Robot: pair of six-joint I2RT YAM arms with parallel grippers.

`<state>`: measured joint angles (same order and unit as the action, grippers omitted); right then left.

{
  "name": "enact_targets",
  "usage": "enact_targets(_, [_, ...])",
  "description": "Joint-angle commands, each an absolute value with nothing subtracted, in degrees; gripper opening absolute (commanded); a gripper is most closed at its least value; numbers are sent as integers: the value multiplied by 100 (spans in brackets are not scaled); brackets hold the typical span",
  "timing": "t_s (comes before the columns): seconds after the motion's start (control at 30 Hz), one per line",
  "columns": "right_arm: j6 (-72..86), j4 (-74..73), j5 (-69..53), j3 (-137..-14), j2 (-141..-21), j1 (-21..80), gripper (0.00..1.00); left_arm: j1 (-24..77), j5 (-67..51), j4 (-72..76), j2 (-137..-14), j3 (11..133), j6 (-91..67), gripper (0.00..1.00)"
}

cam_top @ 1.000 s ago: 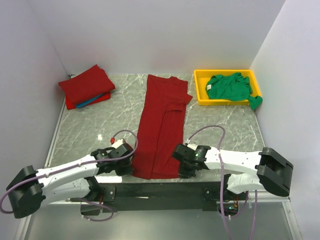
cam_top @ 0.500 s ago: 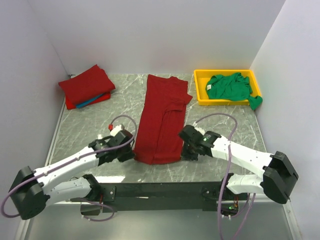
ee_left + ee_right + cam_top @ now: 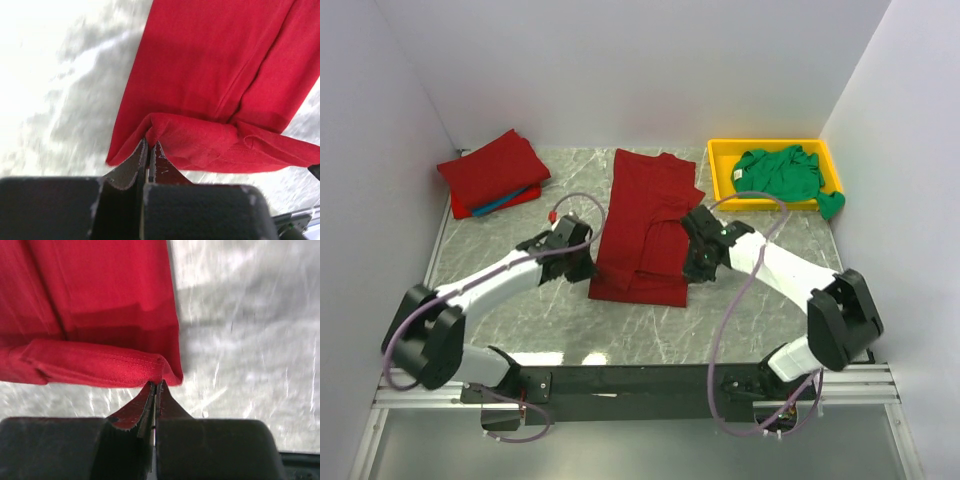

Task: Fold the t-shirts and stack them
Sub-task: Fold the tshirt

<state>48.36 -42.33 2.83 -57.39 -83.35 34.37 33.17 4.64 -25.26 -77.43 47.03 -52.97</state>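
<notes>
Evenness mattered most in this fold: by my judgement, both hem corners needed to travel level toward the collar and land square without dragging the layer beneath. The left gripper (image 3: 149,145) and right gripper (image 3: 156,386) each had jaws pinched together on a near corner of the dark red t-shirt (image 3: 645,215), which lay mid-table. Both arms reached forward, angled inward.
</notes>
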Motion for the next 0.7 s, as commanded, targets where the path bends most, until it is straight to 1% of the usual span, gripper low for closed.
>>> enact_targets(0.0, [4281, -4289, 308, -6361, -8717, 3121, 0, 3033, 54, -2004, -8294, 5211, -4756, 1])
enact_targets(0.27, [3745, -4421, 141, -7329, -9570, 2471, 0, 2523, -281, -1890, -9517, 6433, -4377, 1])
enact_targets(0.4, [3586, -4570, 79, -7952, -10106, 2268, 0, 2329, -527, -1898, -10105, 7029, -4272, 0])
enact_targets(0.67, [3340, -4728, 18, -8744, -10898, 1960, 0, 2057, -914, -2030, -10994, 7997, -4096, 1])
